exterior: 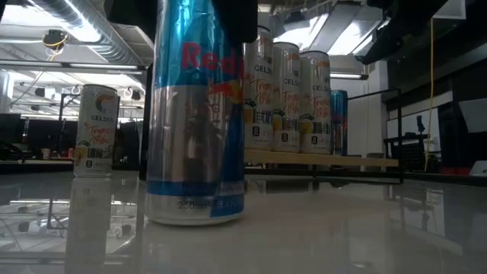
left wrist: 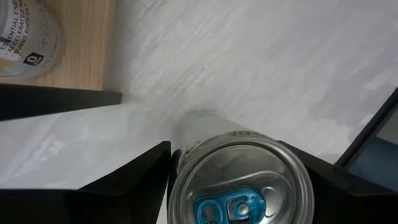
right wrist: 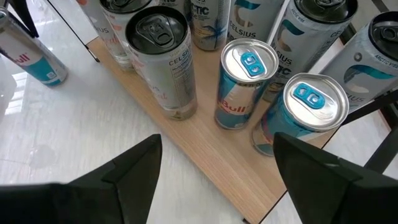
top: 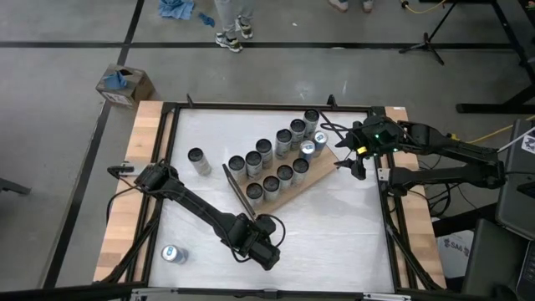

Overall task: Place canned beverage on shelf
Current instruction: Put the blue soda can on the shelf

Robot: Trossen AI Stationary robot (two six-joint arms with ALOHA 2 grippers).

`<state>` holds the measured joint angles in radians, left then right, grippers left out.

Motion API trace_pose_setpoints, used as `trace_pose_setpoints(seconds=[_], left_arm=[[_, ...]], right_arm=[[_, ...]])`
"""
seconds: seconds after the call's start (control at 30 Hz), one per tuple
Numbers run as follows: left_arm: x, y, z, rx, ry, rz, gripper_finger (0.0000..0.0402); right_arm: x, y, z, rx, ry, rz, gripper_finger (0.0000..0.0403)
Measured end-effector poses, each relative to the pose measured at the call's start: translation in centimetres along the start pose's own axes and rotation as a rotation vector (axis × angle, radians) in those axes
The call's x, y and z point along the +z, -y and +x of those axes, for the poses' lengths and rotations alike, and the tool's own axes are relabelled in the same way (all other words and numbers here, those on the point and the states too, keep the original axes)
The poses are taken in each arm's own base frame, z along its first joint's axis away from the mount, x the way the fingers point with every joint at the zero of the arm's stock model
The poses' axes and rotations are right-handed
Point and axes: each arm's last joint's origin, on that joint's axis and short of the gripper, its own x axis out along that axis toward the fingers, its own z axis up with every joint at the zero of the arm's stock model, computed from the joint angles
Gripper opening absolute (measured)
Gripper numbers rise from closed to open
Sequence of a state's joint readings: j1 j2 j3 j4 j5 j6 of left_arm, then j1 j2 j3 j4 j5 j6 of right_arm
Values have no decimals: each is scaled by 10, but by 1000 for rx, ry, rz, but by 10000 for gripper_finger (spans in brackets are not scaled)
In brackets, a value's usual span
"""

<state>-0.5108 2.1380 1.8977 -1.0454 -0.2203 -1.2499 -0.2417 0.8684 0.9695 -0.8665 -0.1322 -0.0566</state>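
Even overhead light fills the high view, and the white table (top: pixel 334 217) reads bright with only soft, short shadows beside the cans. The low view is dim and backlit: ceiling strip lights (exterior: pixel 76 34) glare at the far left, and the near blue can (exterior: pixel 196 114) stands dark, mirrored in the glossy tabletop. In the left wrist view the can top (left wrist: pixel 239 180) is slightly soft.
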Motion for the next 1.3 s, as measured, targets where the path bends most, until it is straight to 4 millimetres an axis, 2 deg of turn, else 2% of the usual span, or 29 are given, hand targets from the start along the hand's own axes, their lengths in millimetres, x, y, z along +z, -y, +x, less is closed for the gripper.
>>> trace_pose_setpoints(seconds=[0.67,1.0,1.3], left_arm=[[5,-1,-7,10,106,-3,264],[13,-6,-40,-34,198,-26,264],[15,-21,-83,-72,192,20,264]], right_arm=[[0,0,0,0,0,2,296],[0,0,0,0,0,3,296],[0,0,0,0,0,3,296]])
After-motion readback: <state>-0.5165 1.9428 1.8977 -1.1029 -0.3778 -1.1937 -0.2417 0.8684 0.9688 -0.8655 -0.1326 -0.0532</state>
